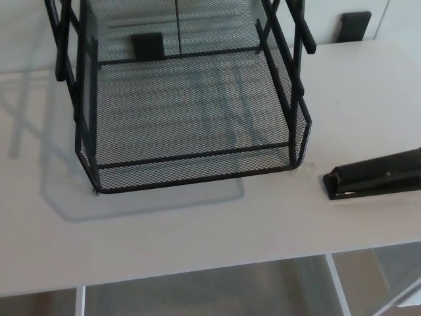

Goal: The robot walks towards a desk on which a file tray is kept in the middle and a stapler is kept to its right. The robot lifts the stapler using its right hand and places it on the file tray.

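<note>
A black wire-mesh file tray [197, 172] stands on the white desk [197, 230], filling the upper middle of the head view; its lower shelf is empty. A black stapler [375, 176] lies flat on the desk to the tray's right, running off the picture's right edge. A narrow gap of desk separates it from the tray's front right corner. Neither of my hands shows.
The desk's front edge [197, 275] runs across the bottom, with floor and a white desk leg [339, 283] below it. Two black brackets [355, 25] sit at the back by the wall.
</note>
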